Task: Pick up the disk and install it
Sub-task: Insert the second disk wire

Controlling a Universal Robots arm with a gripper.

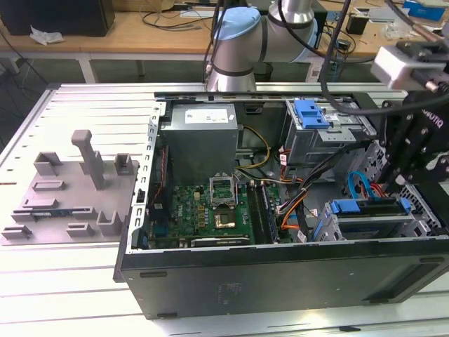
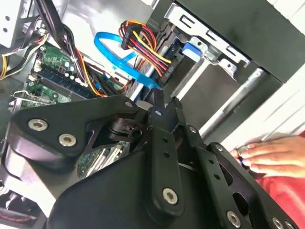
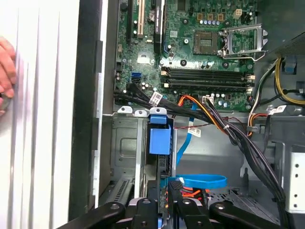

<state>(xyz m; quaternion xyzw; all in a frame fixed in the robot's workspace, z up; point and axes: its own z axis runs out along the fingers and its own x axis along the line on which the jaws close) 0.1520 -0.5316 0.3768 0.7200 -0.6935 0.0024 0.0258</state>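
The disk (image 1: 372,223) stood on edge in the lower drive cage (image 1: 421,210) of the open computer case (image 1: 280,281), at the exterior view's right, with a blue rail along its upper edge. The robot's hand (image 3: 165,210) hung just over that cage, its two black fingers (image 2: 159,107) drawn together at the tips and grasping nothing that could be made out. One flat blue data cable (image 3: 202,181) curled in a loop just beyond the fingertips, and one square blue latch (image 3: 159,138) sat on the cage's edge a little farther on. A second, upper drive cage (image 1: 316,137) carried its own blue latch. Deeper inside the case lay one green motherboard (image 3: 200,47) with one empty processor socket (image 3: 243,40) and four long black memory slots (image 3: 205,78). One grey power supply box (image 1: 200,133) sat beside it. The case rested on a white slatted desk (image 1: 70,288), which also bore one grey fixture block (image 1: 66,189). A person's fingers (image 2: 259,152) rested on the desk just outside the case wall.
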